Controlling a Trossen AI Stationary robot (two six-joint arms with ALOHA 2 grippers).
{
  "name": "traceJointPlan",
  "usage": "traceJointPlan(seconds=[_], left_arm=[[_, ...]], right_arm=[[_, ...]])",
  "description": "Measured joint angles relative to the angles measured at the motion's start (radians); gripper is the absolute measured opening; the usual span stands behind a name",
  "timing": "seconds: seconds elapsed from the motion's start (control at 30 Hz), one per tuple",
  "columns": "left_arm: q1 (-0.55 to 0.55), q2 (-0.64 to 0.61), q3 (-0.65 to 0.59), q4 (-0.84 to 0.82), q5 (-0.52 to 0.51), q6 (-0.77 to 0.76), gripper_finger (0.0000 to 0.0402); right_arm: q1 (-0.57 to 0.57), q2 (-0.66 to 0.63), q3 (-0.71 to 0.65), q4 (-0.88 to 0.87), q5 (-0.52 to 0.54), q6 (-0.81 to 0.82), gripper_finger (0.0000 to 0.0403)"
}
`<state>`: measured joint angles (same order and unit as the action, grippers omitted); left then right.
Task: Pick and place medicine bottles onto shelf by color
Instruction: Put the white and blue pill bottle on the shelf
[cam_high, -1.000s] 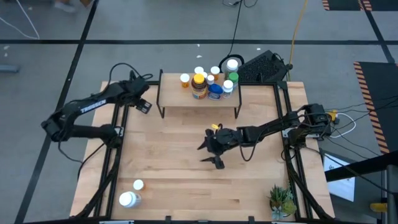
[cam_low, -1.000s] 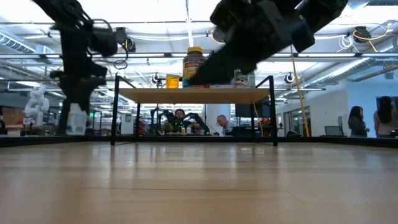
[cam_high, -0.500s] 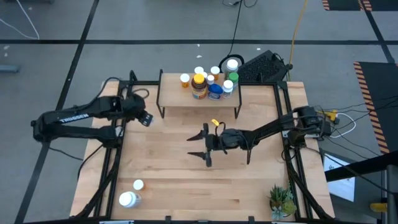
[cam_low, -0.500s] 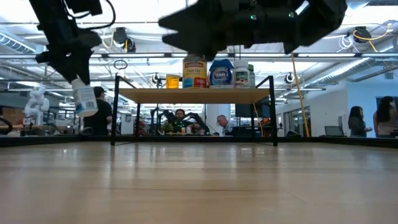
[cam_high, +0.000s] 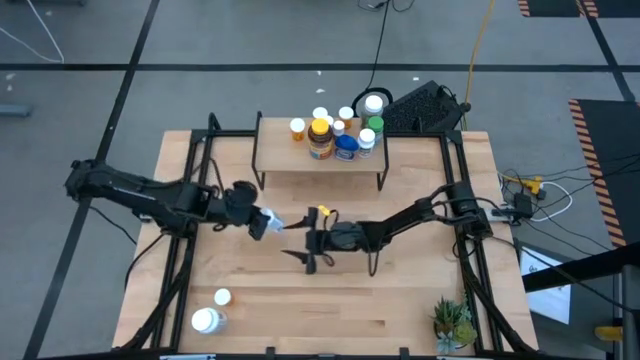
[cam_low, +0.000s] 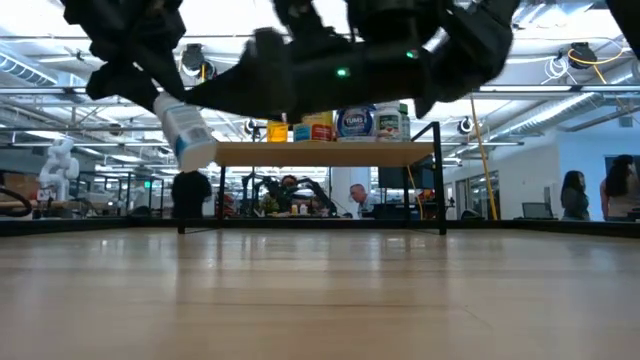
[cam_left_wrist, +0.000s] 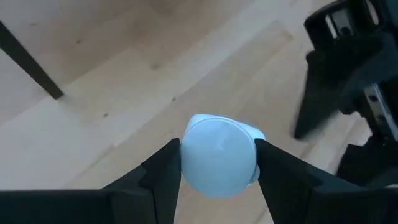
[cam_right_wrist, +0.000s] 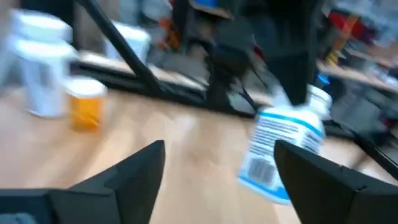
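My left gripper (cam_high: 258, 220) is over the table's middle, shut on a white medicine bottle with a blue label (cam_high: 268, 221), seen tilted in the low view (cam_low: 188, 135). My right gripper (cam_high: 296, 240) stands open just right of it, its fingers pointing at the bottle (cam_right_wrist: 283, 152) without touching it. The shelf (cam_high: 300, 163) at the far side carries several bottles, white, orange, amber, blue and green. A small orange bottle (cam_high: 222, 297) and a white one (cam_high: 205, 320) stand on the table near its near left corner. My left gripper pinches the bottle between its two fingers at the round white-capped end (cam_left_wrist: 217, 155), one finger on each side. The fingers slant down from the table's left. The bottle hangs tilted below them, clear of the table, its other end (cam_low: 200, 158) lowest.
A potted plant (cam_high: 452, 322) sits at the near right corner. A dark keyboard (cam_high: 425, 105) lies behind the shelf. Bare wood lies between the shelf's legs and the near edge.
My left gripper has swung from beside the shelf's left end toward the table's middle and near side, carrying the bottle, which now hangs tilted. My right gripper has moved toward my left gripper, meeting it near the middle, and stays open.
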<state>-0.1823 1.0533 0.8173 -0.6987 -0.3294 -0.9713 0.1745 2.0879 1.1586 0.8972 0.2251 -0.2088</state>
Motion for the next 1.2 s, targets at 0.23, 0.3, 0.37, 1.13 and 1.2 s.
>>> traceJointPlan(seconds=[0.23, 0.3, 0.37, 1.13, 1.2], left_arm=[[-0.031, 0.095, -0.002, 0.076, -0.057, -0.063, 0.0189], [-0.036, 0.117, -0.002, 0.12, -0.051, -0.058, 0.0189], [-0.037, 0.13, 0.001, 0.169, -0.045, -0.055, 0.0189], [-0.022, 0.138, 0.0, 0.251, -0.049, -0.031, 0.0189], [-0.021, 0.134, -0.001, 0.251, -0.045, -0.028, 0.0189]], right_arm=[[-0.003, 0.005, 0.062, -0.154, 0.399, -0.008, 0.0342], [-0.002, 0.005, 0.058, -0.148, 0.328, 0.02, 0.0342], [-0.001, 0.005, 0.058, -0.136, 0.231, 0.077, 0.0341], [0.009, 0.0, 0.057, -0.208, 0.352, 0.069, 0.021], [0.009, -0.002, 0.056, -0.221, 0.354, 0.07, 0.0183]])
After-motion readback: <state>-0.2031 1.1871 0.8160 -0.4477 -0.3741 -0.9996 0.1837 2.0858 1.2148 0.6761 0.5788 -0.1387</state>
